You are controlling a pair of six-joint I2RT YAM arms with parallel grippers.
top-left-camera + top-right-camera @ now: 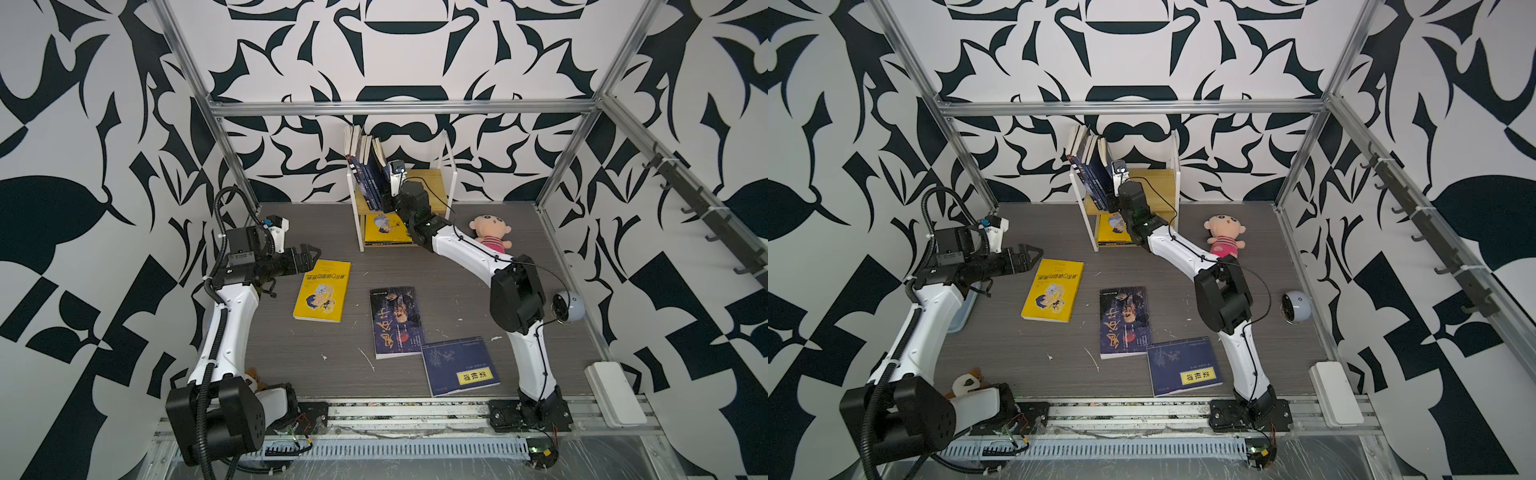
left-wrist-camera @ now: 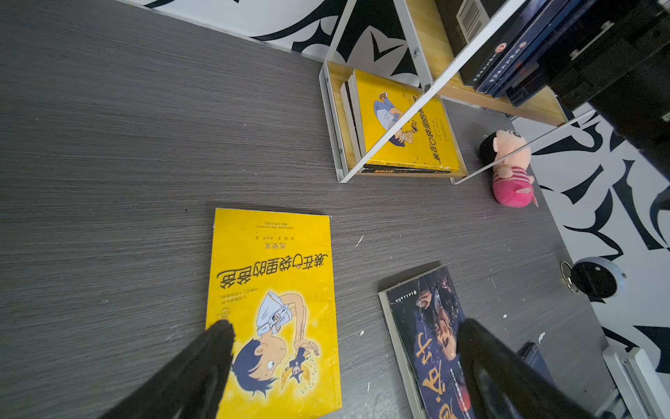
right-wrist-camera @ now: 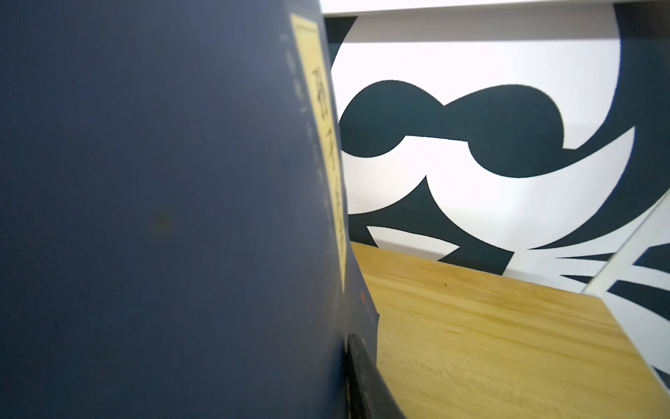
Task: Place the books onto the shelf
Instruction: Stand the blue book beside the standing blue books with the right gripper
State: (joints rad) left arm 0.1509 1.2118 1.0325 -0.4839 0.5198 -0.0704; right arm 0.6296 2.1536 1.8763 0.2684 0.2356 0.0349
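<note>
While my right jaws sit by the navy book (image 1: pixel 376 178) on the shelf (image 1: pixel 434 183) top board, I can't tell their grip | left jaws spread wide above shelf-side end of yellow book (image 1: pixel 322 291), flat on desk (image 1: pixel 311 365) | long axis points shelfward, left arm nearer

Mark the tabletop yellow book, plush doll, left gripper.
tabletop yellow book (image 1: pixel 322 291): in a top view, cover centre
plush doll (image 1: pixel 484 227): in a top view, face
left gripper (image 1: pixel 312 261): in a top view, between fingertips

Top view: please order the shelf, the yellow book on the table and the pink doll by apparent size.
Largest: shelf.
Then the yellow book on the table.
Smallest: pink doll.
The differences are clear.
</note>
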